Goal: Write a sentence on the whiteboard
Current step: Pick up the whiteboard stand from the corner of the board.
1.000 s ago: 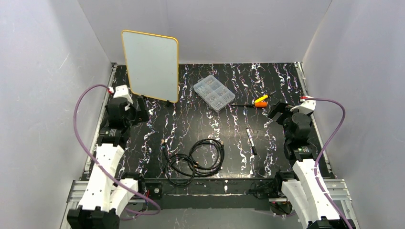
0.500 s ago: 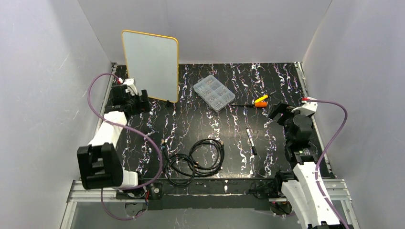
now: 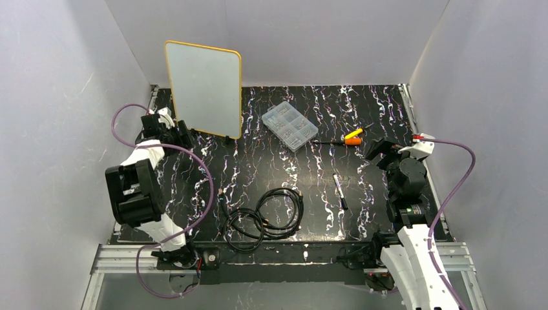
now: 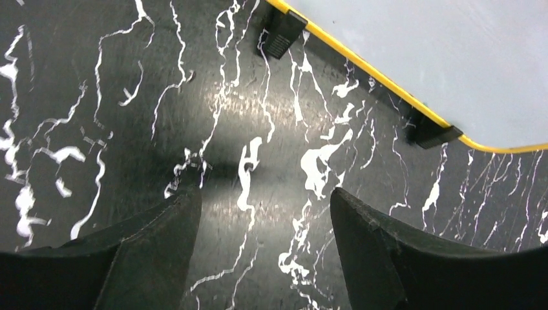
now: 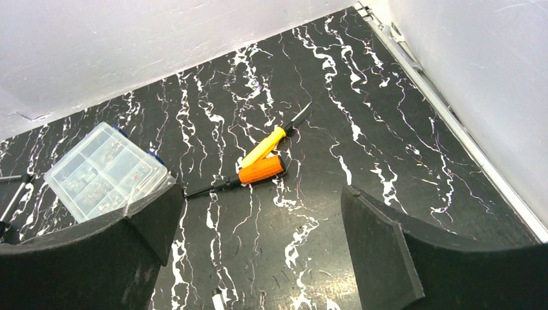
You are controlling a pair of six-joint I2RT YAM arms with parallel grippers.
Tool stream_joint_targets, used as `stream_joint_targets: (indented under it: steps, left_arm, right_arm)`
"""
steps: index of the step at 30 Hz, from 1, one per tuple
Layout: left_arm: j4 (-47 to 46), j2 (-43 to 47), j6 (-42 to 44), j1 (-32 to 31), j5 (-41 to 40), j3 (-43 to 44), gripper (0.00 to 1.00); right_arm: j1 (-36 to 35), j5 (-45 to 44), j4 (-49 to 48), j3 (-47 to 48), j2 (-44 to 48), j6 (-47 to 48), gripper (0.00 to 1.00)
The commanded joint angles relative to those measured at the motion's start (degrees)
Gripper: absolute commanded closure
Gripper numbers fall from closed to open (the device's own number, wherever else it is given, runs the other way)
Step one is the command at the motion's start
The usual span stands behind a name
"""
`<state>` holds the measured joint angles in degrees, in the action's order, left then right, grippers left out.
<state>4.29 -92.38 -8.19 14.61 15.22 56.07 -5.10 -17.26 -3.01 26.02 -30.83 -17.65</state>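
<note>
The whiteboard [image 3: 203, 87] stands upright and blank at the far left of the dark marbled surface [image 3: 323, 110], on small black feet [image 4: 279, 35]. The left jaws are open and empty just in front of its lower edge, and the right jaws are open and empty well apart on the right. It looks thin, light, stiff and slick, likely to tip or slide under a push, so the yellow frame [image 4: 381, 81] at a side edge seems the safest place to steady it.
</note>
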Motion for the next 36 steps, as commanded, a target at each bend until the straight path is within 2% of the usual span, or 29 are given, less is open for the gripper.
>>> stream_joint_targets:
  steps: [1,14,26,36]
  left_arm:
    - [-0.65,-4.54,-1.89,0.07,2.79,4.52,0.32]
    - [-1.99,-14.61,-2.41,-0.06,2.79,13.15,0.48]
    - [-3.96,-19.69,-3.41,-1.14,3.23,17.47,0.56]
    - [-3.86,-21.97,-2.72,-2.03,1.76,19.69,0.58]
  right_arm:
    - [0.18,-1.82,-1.46,0.44,0.89,-0.02,0.0]
    - [0.18,-2.3,-2.29,-0.3,1.06,0.16,0.0]
    - [0.18,-2.14,-3.55,-0.36,-0.74,0.5,0.0]
    - [0.18,-1.75,-4.05,-0.35,-1.45,0.68,0.0]
